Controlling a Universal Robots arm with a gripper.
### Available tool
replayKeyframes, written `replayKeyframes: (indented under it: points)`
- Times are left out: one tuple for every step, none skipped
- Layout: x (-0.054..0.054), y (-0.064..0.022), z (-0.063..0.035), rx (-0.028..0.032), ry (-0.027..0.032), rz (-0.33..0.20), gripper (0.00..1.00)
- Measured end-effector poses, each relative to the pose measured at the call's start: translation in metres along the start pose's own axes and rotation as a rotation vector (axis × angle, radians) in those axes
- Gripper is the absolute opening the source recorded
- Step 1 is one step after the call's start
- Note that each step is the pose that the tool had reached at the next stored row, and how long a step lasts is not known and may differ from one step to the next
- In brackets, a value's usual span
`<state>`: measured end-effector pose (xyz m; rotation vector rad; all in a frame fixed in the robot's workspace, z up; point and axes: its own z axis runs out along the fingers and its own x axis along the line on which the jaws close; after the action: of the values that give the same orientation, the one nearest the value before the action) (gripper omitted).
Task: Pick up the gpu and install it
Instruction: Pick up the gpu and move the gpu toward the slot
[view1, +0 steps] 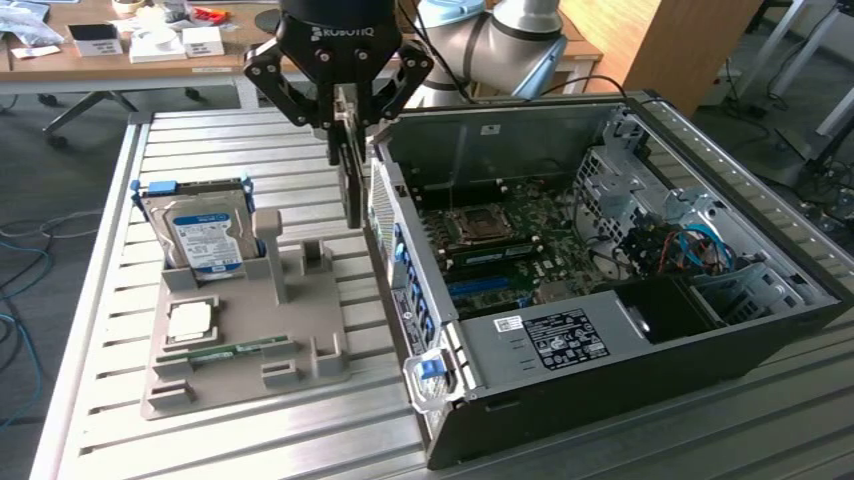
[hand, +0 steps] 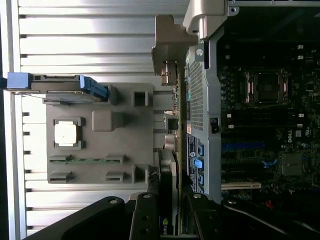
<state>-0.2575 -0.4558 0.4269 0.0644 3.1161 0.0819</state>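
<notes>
The gpu hangs upright and edge-on in my gripper, which is shut on its upper edge. It hovers in the gap between the grey parts holder and the open computer case, next to the case's perforated rear wall. In the wrist view the gpu runs away from my gripper as a thin green-edged card, its silver bracket at the far end. The motherboard lies exposed inside the case, with blue slots near its front.
The grey holder carries a silver hard drive with a blue-white label, a processor chip and a narrow green memory stick. Everything rests on a slatted metal table. Cables fill the case's far corner.
</notes>
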Motion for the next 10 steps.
replayKeyframes:
  points:
    - [-0.001,0.0001,0.0000,0.0000,0.0000,0.000,0.27]
    - [-0.003,0.0001,0.0000,-0.0001,-0.0001,0.000,0.27]
    - [-0.004,0.0002,0.0000,0.0000,-0.0001,0.000,0.27]
    - [-0.006,0.0003,0.0000,0.0000,0.0000,0.000,0.27]
    - [-0.007,0.0003,-0.0001,0.0000,0.0001,0.000,0.27]
    - [-0.009,0.0004,0.0000,0.0000,0.0000,0.000,0.27]
    - [-0.010,0.0005,0.0000,0.0000,0.0000,0.000,0.27]
    - [-0.012,0.0006,0.0000,0.0000,0.0000,0.000,0.27]
    - [-0.014,0.0006,0.0001,0.0000,0.0000,0.000,0.27]
    - [-0.016,0.0007,0.0001,0.0000,0.0000,0.000,0.27]
